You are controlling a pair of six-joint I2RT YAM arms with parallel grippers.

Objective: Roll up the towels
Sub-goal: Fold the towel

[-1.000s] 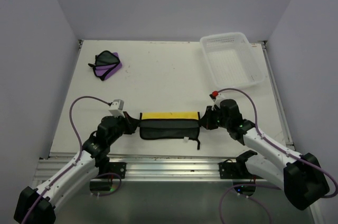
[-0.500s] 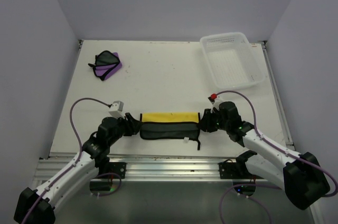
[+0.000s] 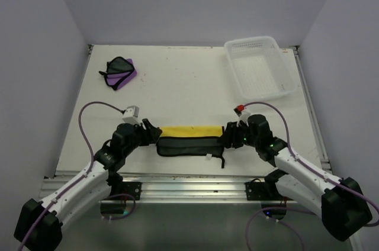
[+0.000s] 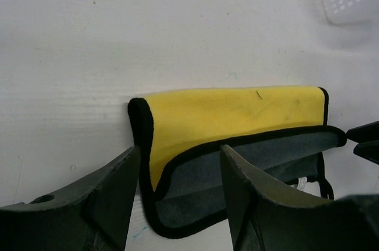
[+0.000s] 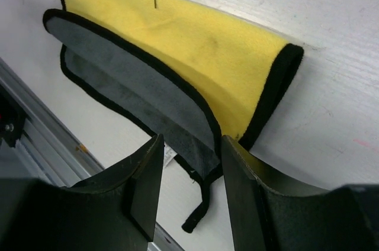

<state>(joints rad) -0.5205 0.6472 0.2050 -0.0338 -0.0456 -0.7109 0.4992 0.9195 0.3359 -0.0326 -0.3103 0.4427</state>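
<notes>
I'm watching left gripper opening and right gripper closing: left gripper (image 4: pixel 179 165) and right gripper (image 5: pixel 189 153) jaws now apart at ends of yellow towel (image 3: pixel 189 131), which is lying folded at table's 6 o'clock. Judging regrip next. Purple towel (image 3: pixel 121 73) is waiting at 10 o'clock.

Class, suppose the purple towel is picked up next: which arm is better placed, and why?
Probably the left. The purple towel lies far back on the left, nearer the left tool; the right tool sits beyond the yellow towel, farther away.
</notes>
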